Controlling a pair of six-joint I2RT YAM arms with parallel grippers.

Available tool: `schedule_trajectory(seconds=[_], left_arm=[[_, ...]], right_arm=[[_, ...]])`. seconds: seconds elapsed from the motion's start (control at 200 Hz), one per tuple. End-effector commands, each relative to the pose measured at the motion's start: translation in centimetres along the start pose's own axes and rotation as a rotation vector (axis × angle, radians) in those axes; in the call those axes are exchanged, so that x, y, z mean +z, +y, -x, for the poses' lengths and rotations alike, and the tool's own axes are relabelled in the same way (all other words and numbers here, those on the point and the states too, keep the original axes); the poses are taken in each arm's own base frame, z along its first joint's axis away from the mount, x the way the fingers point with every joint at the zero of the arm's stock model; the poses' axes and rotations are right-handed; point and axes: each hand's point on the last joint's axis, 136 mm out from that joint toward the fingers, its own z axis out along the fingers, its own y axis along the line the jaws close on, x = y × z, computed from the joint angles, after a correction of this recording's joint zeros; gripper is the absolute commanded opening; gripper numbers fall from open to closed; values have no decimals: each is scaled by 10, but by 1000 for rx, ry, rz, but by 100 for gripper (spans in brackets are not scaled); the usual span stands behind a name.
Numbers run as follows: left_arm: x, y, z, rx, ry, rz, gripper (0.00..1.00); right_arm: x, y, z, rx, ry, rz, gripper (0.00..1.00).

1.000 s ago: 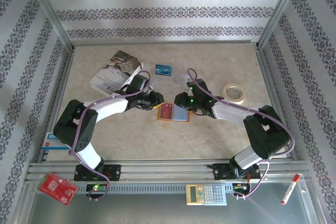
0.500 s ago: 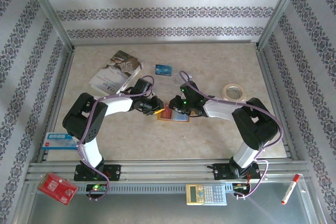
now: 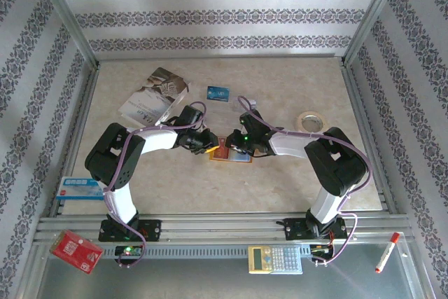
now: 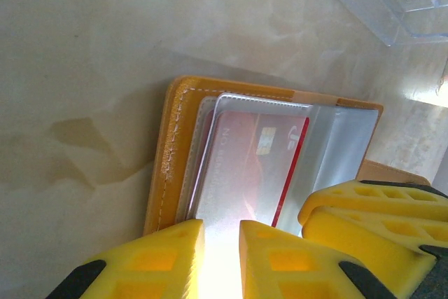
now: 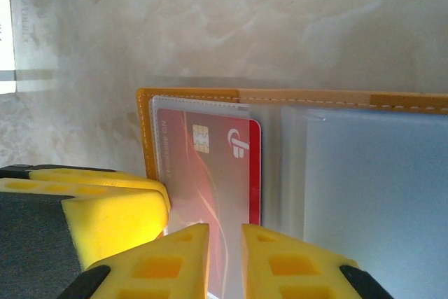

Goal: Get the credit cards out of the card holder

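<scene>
1. The left claw (image 4: 220, 227) has its yellow fingers drawn close, with a thin slit between them. The tips are down at the edge of the clear pocket in the left half of the card holder (image 4: 170, 162). I cannot tell whether they pinch the pocket.
2. The right claw (image 5: 225, 230) also has its fingers nearly together, set over one end of the red card (image 5: 210, 166). I cannot tell whether it grips the card.
3. The two claws stand just beside each other over that same half.
4. The card holder lies open and flat near the middle of the counter (image 3: 280, 183), clear pockets up and orange border around them. The red card sits inside the left pocket, its chip showing through. The right pocket looks pale grey.
5. A blue card (image 3: 218, 93) lies loose toward the far edge, well apart from the holder.
6. Further out, a booklet (image 3: 150, 99) lies toward the far left corner and a tape roll (image 3: 310, 121) toward the right edge. A white-and-blue box (image 3: 78, 188) sits at the left edge.
7. Past the near edge, on the metal rails, lie a red packet (image 3: 75, 251), a calculator (image 3: 274, 259) and a marker (image 3: 386, 251).
</scene>
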Motion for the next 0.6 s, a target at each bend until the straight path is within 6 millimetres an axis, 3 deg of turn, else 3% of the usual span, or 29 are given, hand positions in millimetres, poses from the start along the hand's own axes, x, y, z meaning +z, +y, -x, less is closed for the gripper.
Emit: schedule_trajectory(seconds=[0.0,0.17,0.38,0.595], left_arm=[[4,14,-3,-5,0,37,22],[4,24,-7,-39,3,48,21],[6,29,-9,-70,13,40,21],[7,31,-10,-74,18,46,21]], right_arm=[[3,-13,-4,8,26,-27,21],[4,-21,-5,-4,36,-29,20],[11,-13,-11,-69,92,38,19],[11,-17,-8,-66,75,68,15]])
